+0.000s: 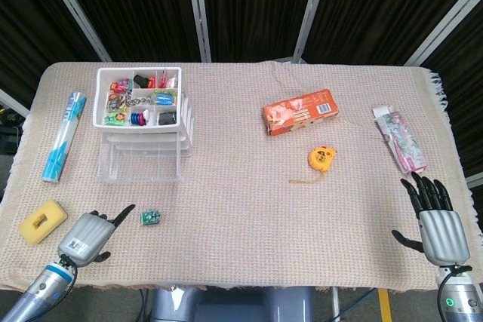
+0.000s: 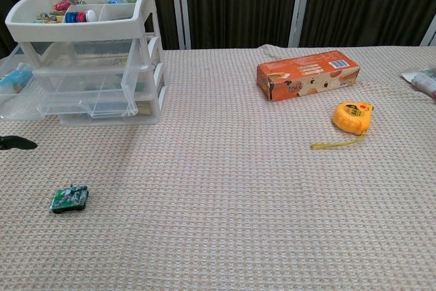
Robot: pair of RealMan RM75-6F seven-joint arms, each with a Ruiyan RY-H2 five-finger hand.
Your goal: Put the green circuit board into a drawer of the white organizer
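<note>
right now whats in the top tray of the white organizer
The top tray holds small colourful odds and ends in compartments; each is too small to name. The clear drawers below are too hazy to judge.

Left hand (image 1: pixel 89 233) near desk (image 1: pixel 241 209) front edge, one finger extended toward green circuit board (image 1: pixel 150 217); bare cloth between them, nothing in the way. Yellow sponge (image 1: pixel 42 221) just left of that hand. Open strip of cloth runs from board up to white organizer (image 1: pixel 143 122); its clear drawers (image 2: pixel 88 97) stick out at the front. Blue tube (image 1: pixel 63 136) lies left of organizer. Desk centre open. Orange box (image 1: pixel 300 111) and yellow tape measure (image 1: pixel 321 158) sit right of centre; packet (image 1: pixel 400 139) near right edge, beyond right hand (image 1: pixel 434 220).
</note>
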